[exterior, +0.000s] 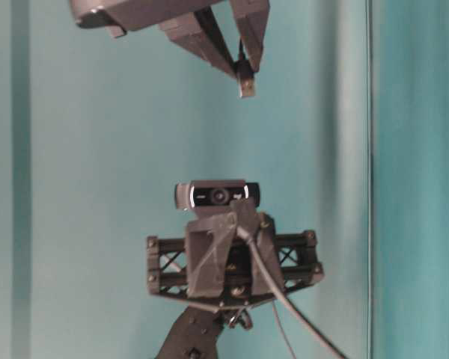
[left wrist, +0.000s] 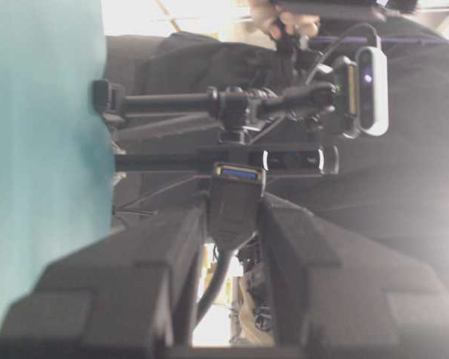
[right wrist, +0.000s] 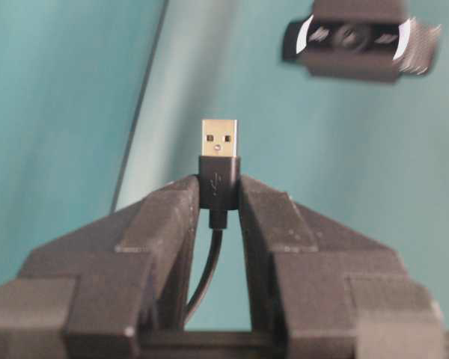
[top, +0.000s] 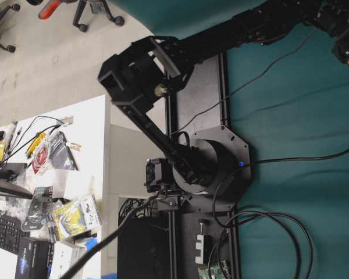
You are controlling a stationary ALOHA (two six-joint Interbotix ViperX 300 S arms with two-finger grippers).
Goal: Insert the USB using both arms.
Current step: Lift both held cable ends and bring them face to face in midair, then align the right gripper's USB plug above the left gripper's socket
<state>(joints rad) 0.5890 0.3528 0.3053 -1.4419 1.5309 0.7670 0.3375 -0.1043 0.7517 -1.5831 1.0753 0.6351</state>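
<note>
Both pickups done: right gripper (right wrist: 219,196) pinches the USB plug (right wrist: 219,159), left gripper (left wrist: 236,224) clamps the USB socket (left wrist: 236,196), both held aloft over teal table (right wrist: 75,97); alignment and insertion remain.

Teal cloth (top: 302,116) covers counter. Pale speckled floor (top: 41,64) upper left of overhead view. Office chair bases on castors (top: 96,14) at top edge. White side desk (top: 93,128) cluttered: keyboard (top: 1,229), packets, cables. Lighting bright, even.
</note>
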